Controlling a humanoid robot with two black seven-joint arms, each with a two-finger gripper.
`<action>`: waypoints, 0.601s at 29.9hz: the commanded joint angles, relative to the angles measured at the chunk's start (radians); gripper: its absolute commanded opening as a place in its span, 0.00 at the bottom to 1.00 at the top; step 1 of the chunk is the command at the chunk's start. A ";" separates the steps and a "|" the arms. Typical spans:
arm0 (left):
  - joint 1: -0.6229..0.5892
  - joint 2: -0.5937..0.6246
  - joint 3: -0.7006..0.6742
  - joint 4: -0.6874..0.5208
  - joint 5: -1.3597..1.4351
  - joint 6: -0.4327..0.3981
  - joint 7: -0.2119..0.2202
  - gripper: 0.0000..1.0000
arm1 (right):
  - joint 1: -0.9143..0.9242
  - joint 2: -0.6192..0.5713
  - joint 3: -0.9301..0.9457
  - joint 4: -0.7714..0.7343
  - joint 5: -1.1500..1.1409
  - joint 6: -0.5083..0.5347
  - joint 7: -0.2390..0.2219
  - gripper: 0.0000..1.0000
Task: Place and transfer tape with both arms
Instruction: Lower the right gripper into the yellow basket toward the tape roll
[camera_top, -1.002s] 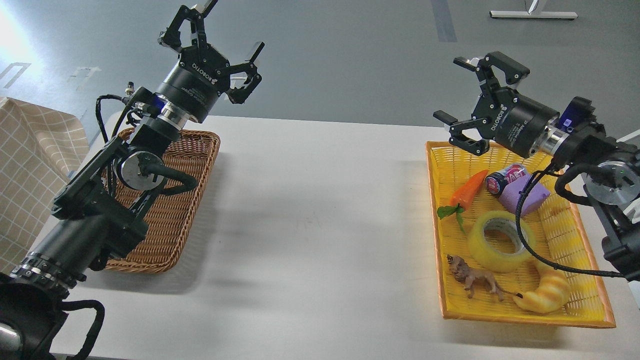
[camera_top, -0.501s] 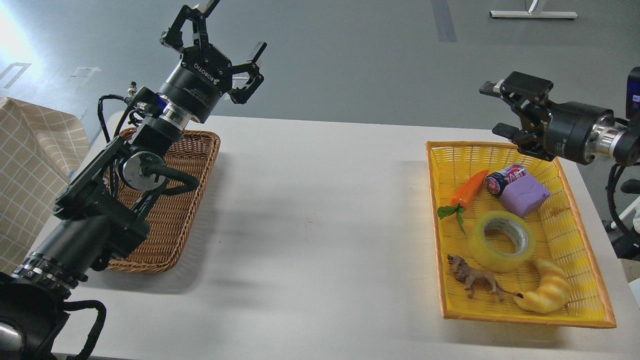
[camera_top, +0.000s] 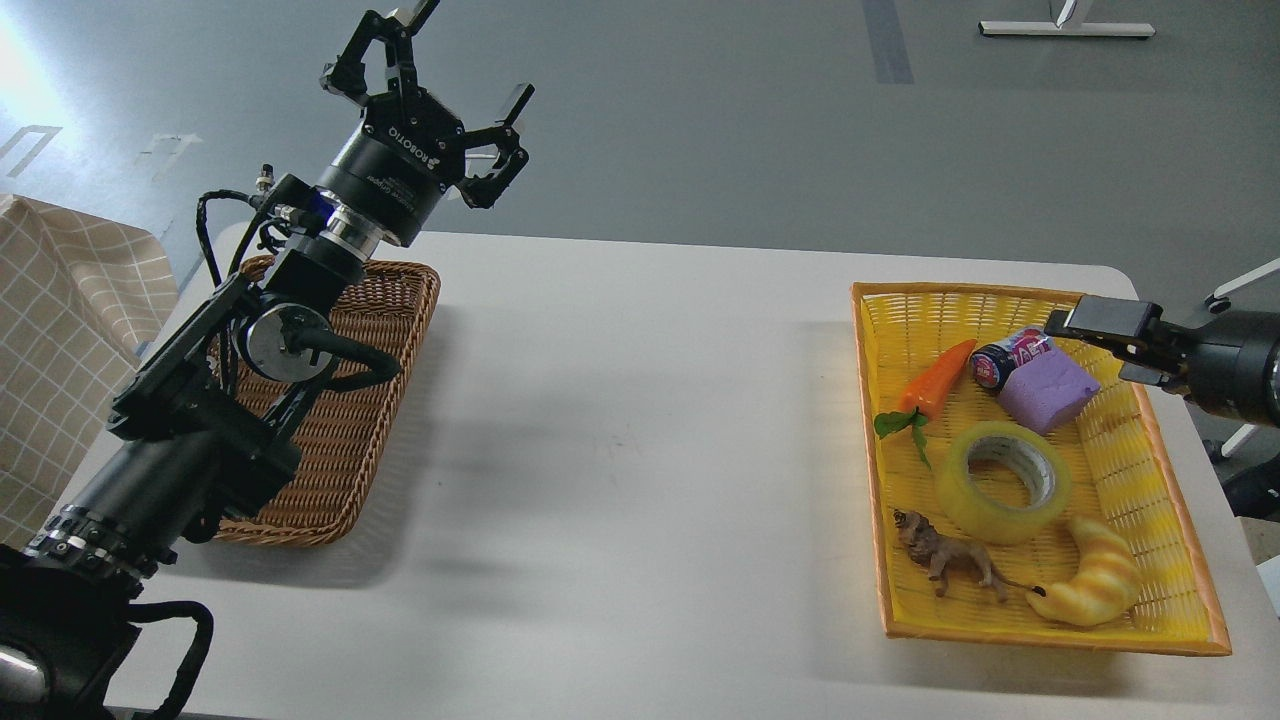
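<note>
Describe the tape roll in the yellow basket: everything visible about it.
The tape is a wide roll of glossy, translucent yellow packing tape wound on a grey-white inner core. It lies flat, its open hole facing up, on the floor of the yellow basket, roughly mid-basket. The carrot toy's green leaves lie just by its left edge, the lion figure and croissant toy just in front, the purple block behind. No end effector touches it.

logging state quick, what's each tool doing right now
Left tool: open, holding nothing.
Right tool: seen edge-on above the yellow basket, open, holding nothing.
</note>
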 joint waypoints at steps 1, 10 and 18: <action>0.002 -0.002 0.000 0.000 0.001 0.000 0.000 0.98 | -0.002 -0.003 -0.048 0.002 -0.103 0.000 0.000 0.99; 0.002 -0.002 -0.003 0.002 -0.001 0.000 0.000 0.98 | -0.017 0.007 -0.088 -0.004 -0.309 0.000 0.000 0.98; 0.000 -0.002 -0.003 0.002 -0.001 0.000 -0.001 0.98 | -0.035 0.064 -0.096 -0.009 -0.427 0.000 0.000 0.97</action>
